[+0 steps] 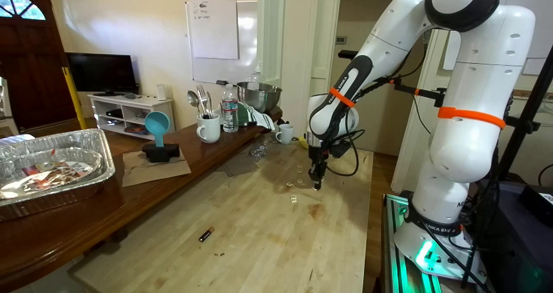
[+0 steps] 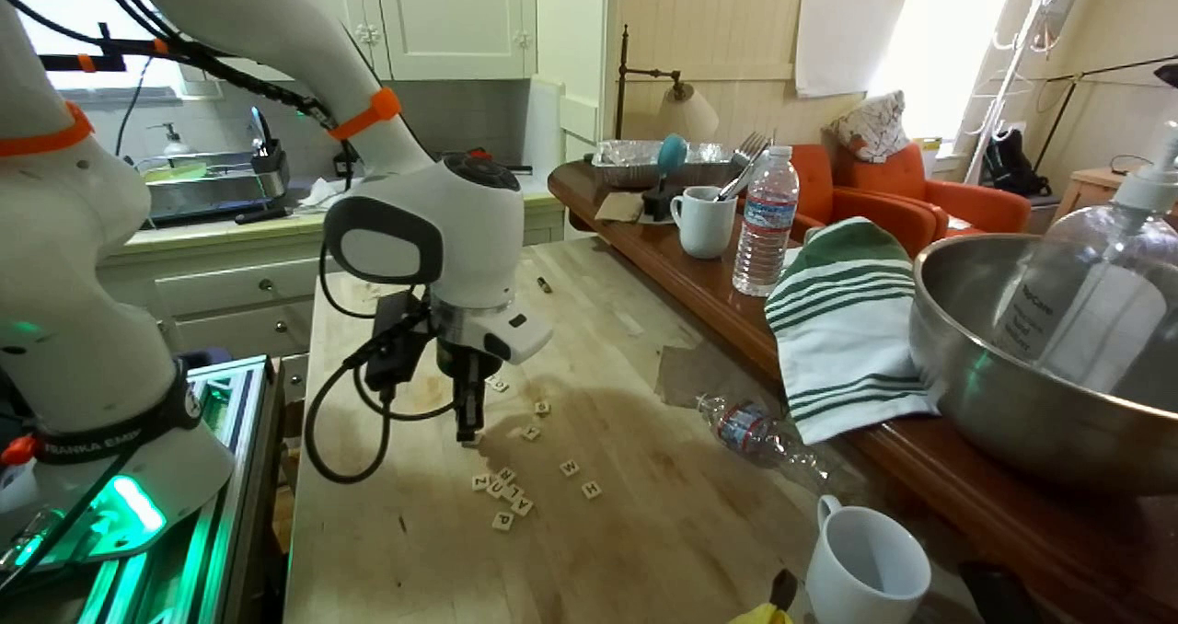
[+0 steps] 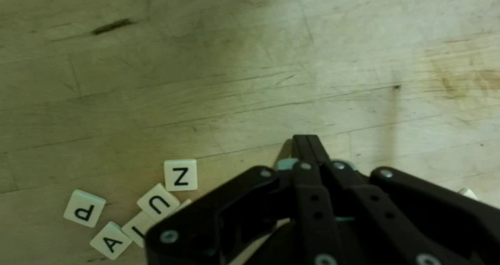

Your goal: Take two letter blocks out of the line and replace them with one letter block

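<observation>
From the left in an exterior view, the gripper (image 2: pixel 469 432) is clenched, its two fingers (image 3: pixel 300 151) flush in the wrist view; one pale block (image 2: pixel 473 442) shows at the tips, but whether pinched or merely underneath I cannot tell. At one o'clock from there lies what I take for the line (image 2: pixel 498 386), partly masked, seemingly two touching blocks. They should handle light, stiff and hard to break, yet thin and apt to skate on the worktop (image 2: pixel 644 550); best taken low, fingers parted first, across opposite edges, lifted straight so the neighbour is not dragged. Rightwards, the counts run: six blocks in the jumble (image 2: pixel 512 493) at five o'clock, two loose blocks (image 2: pixel 531 433) between two and three, one battery (image 2: pixel 544 285) well off at one, two outlying blocks (image 2: pixel 569 468) near four; then two white mugs (image 2: pixel 707 228), two water bottles (image 2: pixel 768 214), one upright and one lying, one striped cloth (image 2: pixel 851 366) and one steel bowl (image 2: pixel 966 375)
</observation>
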Controlling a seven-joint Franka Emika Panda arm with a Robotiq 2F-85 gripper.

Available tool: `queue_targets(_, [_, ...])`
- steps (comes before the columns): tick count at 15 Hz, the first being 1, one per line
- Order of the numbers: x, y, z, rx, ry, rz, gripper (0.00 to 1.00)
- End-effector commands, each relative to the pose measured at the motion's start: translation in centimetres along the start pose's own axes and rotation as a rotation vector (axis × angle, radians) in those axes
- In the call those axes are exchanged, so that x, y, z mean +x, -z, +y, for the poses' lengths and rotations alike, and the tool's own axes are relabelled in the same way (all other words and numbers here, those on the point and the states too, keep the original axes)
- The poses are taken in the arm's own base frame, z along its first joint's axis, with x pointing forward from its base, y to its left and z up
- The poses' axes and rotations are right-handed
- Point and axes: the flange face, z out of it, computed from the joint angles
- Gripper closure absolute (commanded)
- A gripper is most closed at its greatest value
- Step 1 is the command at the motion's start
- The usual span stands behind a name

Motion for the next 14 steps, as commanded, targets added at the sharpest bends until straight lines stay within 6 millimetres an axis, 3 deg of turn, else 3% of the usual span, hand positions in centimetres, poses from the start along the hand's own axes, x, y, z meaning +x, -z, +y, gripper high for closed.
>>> queue_targets(1, [-0.4,-3.7,-2.1,0.013,-0.05,-0.037,1.0])
queue_targets(14, [1.2,-3.1,-4.7,0.044,-0.098,0.048,1.0])
